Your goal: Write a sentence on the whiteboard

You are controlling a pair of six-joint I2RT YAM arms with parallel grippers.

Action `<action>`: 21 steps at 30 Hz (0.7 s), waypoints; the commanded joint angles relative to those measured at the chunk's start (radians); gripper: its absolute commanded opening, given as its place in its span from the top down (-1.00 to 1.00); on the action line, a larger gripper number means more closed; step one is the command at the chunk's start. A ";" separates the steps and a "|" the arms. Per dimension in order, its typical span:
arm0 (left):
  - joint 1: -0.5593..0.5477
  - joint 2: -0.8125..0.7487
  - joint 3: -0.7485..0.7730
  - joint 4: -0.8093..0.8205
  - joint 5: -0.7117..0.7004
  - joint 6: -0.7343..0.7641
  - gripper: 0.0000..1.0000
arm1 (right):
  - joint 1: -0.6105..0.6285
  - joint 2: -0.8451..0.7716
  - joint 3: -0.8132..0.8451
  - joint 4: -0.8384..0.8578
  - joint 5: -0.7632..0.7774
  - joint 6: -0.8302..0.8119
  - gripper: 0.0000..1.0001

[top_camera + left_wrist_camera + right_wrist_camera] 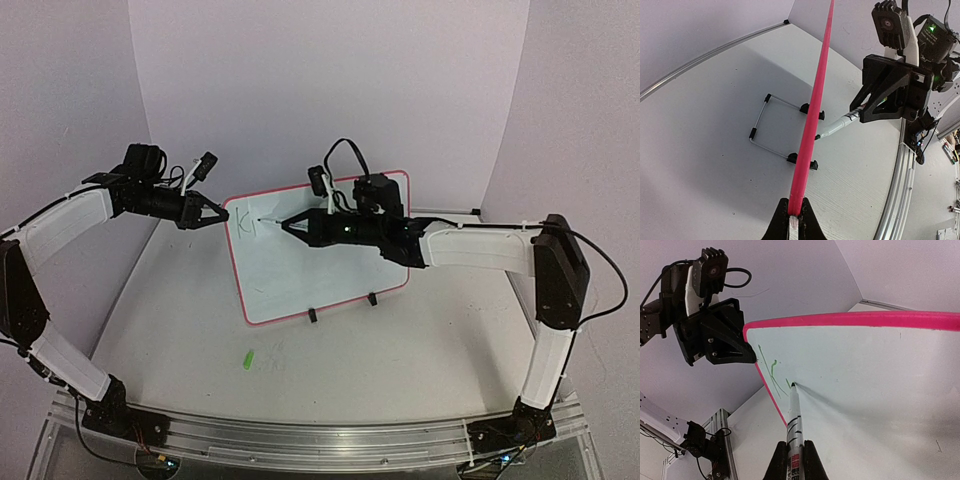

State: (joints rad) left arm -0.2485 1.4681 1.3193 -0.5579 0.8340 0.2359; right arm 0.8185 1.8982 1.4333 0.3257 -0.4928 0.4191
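The whiteboard (330,280), white with a pink-red rim, stands tilted on its wire stand (771,125) mid-table. My left gripper (214,214) is shut on the board's upper left edge; in the left wrist view the rim (812,115) runs edge-on out of my gripper (794,220). My right gripper (287,225) is shut on a white marker (794,415), its tip touching the board face. Of the sentence, only a few green strokes (771,371) like a "K" show, just left of the tip.
A small green cap (247,358) lies on the table in front of the board. Black clips (312,315) hold the board's lower edge. Pale walls close in at the back and both sides. An aluminium rail (320,440) runs along the near edge.
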 commanded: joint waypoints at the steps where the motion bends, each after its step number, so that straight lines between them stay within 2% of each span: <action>1: 0.001 -0.044 0.009 0.018 0.011 0.007 1.00 | -0.005 0.019 0.049 0.013 0.018 -0.010 1.00; 21: 0.001 -0.049 0.009 0.018 0.014 0.009 1.00 | -0.009 -0.004 -0.052 -0.002 0.019 0.003 1.00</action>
State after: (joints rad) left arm -0.2485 1.4681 1.3193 -0.5579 0.8330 0.2359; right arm 0.8185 1.9038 1.3918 0.3181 -0.4920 0.4202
